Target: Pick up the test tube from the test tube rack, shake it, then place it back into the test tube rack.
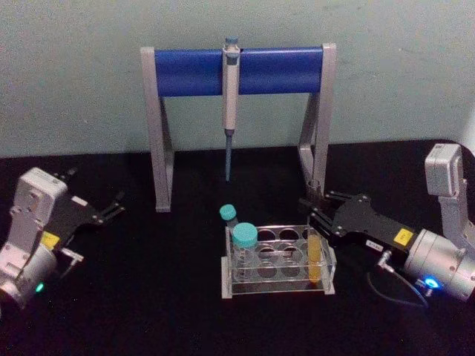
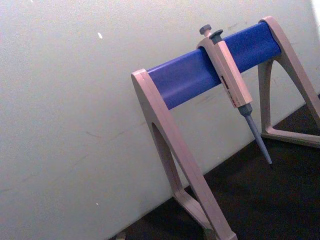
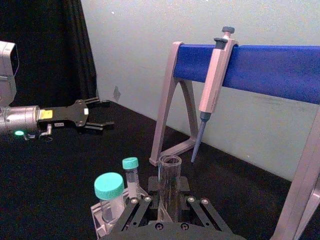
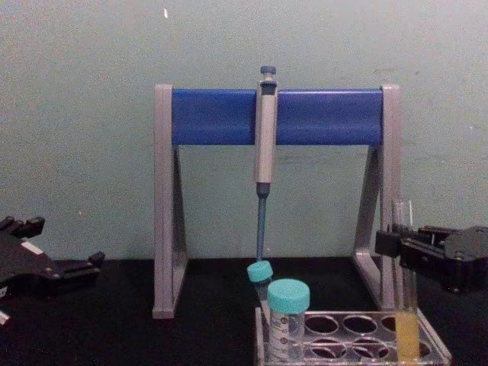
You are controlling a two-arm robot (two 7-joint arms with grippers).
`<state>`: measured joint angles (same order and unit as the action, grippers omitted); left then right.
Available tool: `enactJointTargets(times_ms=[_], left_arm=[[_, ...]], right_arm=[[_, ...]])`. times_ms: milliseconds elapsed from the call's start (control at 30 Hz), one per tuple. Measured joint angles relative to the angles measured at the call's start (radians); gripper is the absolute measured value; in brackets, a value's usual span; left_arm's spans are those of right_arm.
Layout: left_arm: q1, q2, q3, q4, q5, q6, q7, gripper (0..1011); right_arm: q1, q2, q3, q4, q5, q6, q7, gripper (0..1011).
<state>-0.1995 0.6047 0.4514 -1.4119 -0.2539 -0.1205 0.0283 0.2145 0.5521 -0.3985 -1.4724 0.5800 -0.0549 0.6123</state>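
Head view shows the test tube (image 1: 316, 256) standing straight up in the right end of the test tube rack (image 1: 278, 285), open end up and yellow liquid at the bottom. The right gripper (image 1: 315, 217) is at the tube's top, one finger on each side; it is closed on the glass. Two teal-capped tubes (image 1: 243, 245) stand at the rack's left end. The left gripper (image 1: 115, 206) waits open, far off on the left. Behind, a pipette (image 1: 231, 96) hangs on its stand (image 1: 185, 70).

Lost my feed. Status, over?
Right gripper closed around test tube, seated in test tube rack. Left gripper open, parked left. Nothing obstructing.
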Motion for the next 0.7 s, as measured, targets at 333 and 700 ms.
enactJointTargets(times_ms=[333,700], left_arm=[[0.000,0.000,0.000,0.000,0.000,0.000,0.000,1001],[0.000,0.000,0.000,0.000,0.000,0.000,0.000,1001]], right_arm=[[-0.001,0.001,0.001,0.000,0.001,-0.001,0.000,233],[-0.001,0.001,0.001,-0.001,0.001,-0.002,0.001,233]])
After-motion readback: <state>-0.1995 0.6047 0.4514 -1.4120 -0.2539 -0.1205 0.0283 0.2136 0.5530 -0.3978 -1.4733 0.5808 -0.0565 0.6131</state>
